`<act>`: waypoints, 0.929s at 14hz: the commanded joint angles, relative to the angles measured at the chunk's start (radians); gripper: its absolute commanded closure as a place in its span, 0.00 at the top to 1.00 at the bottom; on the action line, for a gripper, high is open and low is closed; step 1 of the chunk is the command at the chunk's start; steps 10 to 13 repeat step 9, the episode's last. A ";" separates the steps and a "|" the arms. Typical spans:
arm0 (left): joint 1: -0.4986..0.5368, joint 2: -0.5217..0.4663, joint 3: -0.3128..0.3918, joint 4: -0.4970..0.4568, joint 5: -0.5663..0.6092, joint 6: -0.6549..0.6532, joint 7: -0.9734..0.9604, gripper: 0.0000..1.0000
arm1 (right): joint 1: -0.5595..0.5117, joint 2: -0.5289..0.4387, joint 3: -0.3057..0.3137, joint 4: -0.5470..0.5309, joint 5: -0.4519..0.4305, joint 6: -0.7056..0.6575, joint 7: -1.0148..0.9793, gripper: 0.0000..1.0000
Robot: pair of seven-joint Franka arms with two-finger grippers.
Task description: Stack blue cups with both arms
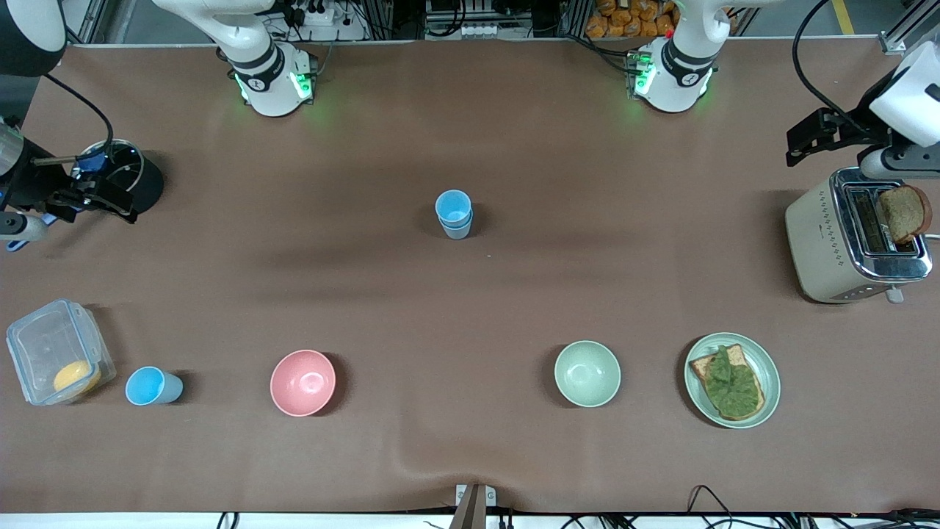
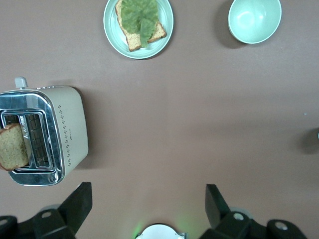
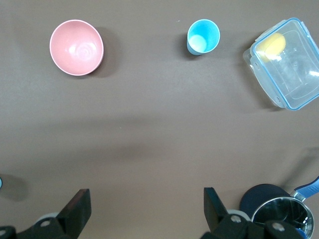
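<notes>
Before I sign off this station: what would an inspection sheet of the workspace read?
Surface: brown table cover, wrinkled at the front edge.
Job's things: stacked cups mid-table; single cup between lidded box and pink bowl.
Clutter: green bowl, plate of toast, toaster, pot.
Grippers: left gripper near the toaster, right gripper near the pot, both jaws open.
Cables: along the table edges.
Surroundings: bread rolls, power strips and shelving beyond the far edge.

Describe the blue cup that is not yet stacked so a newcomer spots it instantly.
Start at the clear lidded container at the right arm's end of the table. Between it and the pink bowl stands a lone blue cup, single, unlike the stacked blue cups mid-table.
</notes>
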 commanded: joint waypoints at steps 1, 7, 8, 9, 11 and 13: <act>0.009 -0.005 0.004 0.006 -0.022 -0.002 0.018 1.00 | -0.032 -0.016 0.024 -0.005 -0.006 -0.009 -0.007 1.00; 0.013 -0.002 0.004 0.004 -0.022 0.008 0.021 1.00 | -0.029 -0.014 0.024 -0.004 -0.006 -0.006 -0.007 1.00; 0.010 0.002 0.004 0.003 -0.022 0.017 0.016 1.00 | -0.024 -0.014 0.025 -0.004 -0.006 -0.006 -0.007 1.00; 0.010 0.008 0.002 0.004 -0.022 0.021 0.013 1.00 | -0.024 -0.014 0.025 -0.004 -0.006 -0.005 -0.007 1.00; 0.010 0.008 0.002 0.004 -0.022 0.021 0.013 1.00 | -0.024 -0.014 0.025 -0.004 -0.006 -0.005 -0.007 1.00; 0.010 0.008 0.002 0.004 -0.022 0.021 0.013 1.00 | -0.024 -0.014 0.025 -0.004 -0.006 -0.005 -0.007 1.00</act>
